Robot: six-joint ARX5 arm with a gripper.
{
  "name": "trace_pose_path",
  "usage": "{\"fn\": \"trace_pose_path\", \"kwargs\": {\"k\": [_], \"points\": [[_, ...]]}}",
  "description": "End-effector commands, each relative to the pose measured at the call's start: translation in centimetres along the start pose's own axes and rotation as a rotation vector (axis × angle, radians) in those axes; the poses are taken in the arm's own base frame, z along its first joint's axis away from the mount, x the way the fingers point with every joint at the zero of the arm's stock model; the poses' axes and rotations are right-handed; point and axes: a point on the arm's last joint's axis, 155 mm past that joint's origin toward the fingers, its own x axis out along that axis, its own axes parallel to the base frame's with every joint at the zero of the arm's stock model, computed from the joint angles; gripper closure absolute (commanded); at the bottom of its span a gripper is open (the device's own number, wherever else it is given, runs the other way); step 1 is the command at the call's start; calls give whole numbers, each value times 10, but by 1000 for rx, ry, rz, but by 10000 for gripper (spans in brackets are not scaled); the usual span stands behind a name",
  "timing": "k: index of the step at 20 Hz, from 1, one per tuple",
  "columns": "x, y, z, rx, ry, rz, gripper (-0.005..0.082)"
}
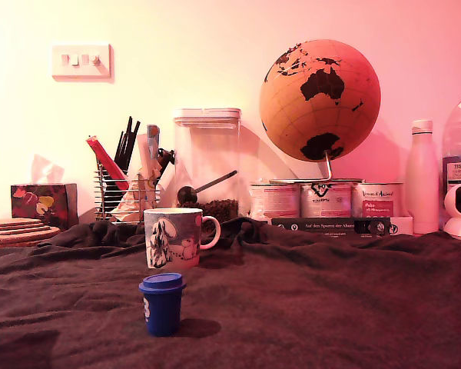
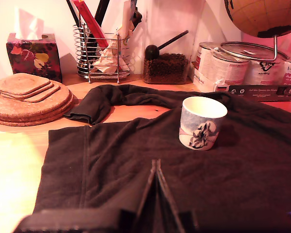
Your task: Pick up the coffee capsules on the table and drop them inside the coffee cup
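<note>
one blue coffee capsule (image 1: 162, 304) is all that shows of the pods, standing rim-up on the dark cloth of the table (image 1: 330, 307) in front of the coffee cup (image 1: 174, 237), apart from it; the exterior view shows no arm.

going from the exterior view's left: a stack of cork mats, a floral tissue box (image 1: 44, 205) with a tissue poking out, then a wire caddy (image 1: 123, 196) stuffed with a red tool, dark utensils and crumpled paper. next, a clear canister (image 1: 207, 165) with a white lid, a shallow layer of coffee beans at the bottom and a dark scoop leaning in them. further right, labelled tins (image 1: 326, 200) sit under a cork globe (image 1: 320, 100), with a white bottle (image 1: 422, 177) beyond.

the capsule is deep blue, tapered, with a wider flat rim on top and a white mark on its side. the cup has a bluish-grey animal print, a white loop handle toward the exterior view's right, and in the wrist view a pale inside with nothing visible in it.

in the wrist view the gripper (image 2: 156, 167) has its two dark fingers pressed together to a point, closed on nothing, above the cloth and short of the cup.
</note>
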Motion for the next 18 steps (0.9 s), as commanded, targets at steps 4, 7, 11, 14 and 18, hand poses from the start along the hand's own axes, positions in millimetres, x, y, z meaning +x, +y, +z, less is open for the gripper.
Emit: {"fn": "trace_pose_path", "kwargs": {"k": [4, 7, 11, 14, 18], "points": [[1, -23, 2, -39, -22, -129, 788], [0, -30, 1, -38, -15, -165, 788], [-3, -43, -1, -36, -2, -238, 788], [-6, -55, -4, -33, 11, -305, 788], [-9, -71, -12, -29, 49, -379, 787]]}}
